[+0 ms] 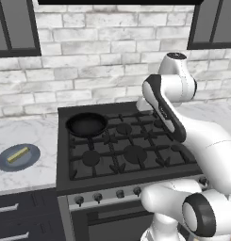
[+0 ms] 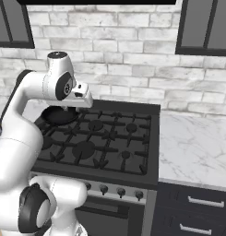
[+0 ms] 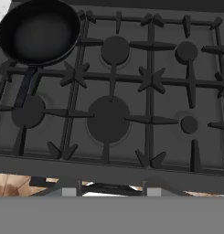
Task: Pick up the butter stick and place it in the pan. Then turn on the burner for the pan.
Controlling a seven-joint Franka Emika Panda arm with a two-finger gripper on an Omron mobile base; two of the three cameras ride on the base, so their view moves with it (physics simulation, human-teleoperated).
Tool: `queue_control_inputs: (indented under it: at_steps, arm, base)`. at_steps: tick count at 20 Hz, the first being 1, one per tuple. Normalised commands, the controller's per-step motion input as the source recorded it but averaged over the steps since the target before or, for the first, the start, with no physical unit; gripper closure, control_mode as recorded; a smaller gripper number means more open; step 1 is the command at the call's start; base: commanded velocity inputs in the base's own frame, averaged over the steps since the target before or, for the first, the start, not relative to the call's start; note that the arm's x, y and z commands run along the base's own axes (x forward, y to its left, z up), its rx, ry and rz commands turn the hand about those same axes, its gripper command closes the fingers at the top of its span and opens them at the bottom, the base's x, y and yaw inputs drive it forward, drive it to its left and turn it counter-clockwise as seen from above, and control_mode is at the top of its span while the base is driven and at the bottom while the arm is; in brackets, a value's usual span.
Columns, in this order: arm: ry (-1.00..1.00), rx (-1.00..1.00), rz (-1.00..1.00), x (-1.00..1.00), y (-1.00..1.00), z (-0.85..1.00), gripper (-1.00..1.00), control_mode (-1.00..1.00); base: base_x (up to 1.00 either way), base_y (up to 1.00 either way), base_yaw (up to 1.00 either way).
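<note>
Nothing of the task looks done yet, as far as I can judge. The butter stick [image 1: 18, 154] lies on the blue-grey plate [image 1: 31, 160] at the lower left of the left base view, on the marble tabletop [image 1: 27, 132] beside the stove [image 1: 126, 146]. The pan [image 1: 86, 124] sits on the rear-left burner, in the upper left of my hand view, and its dark inside is bare.

My arm is raised above the middle of the stove, well apart from the plate. Looking along my hand I see the grates and 5 burner caps below, but not enough of my jaws to say whether they are released or clenched; I cannot tell. I see nothing between them.

All 3 steps remain, I judge: picking up the butter, putting it in the pan, then turning the right knob among the knobs [image 1: 97, 197] on the stove's front.
</note>
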Motion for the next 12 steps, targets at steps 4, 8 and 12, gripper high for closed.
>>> queue_control_inputs:
  at_steps: [4, 8, 12]
  arm:
    - [0.00, 0.00, -0.01, 0.00, 0.17, -0.04, -1.00, -1.00]
    - [0.00, -0.01, -0.08, 0.00, 0.85, -0.05, -1.00, -1.00]
    - [0.00, -0.03, -0.10, 0.00, 1.00, -0.07, -1.00, -1.00]
  base:
    - [0.00, 0.00, 0.00]
    - [0.00, 0.00, 0.00]
    - [0.00, 0.00, 0.00]
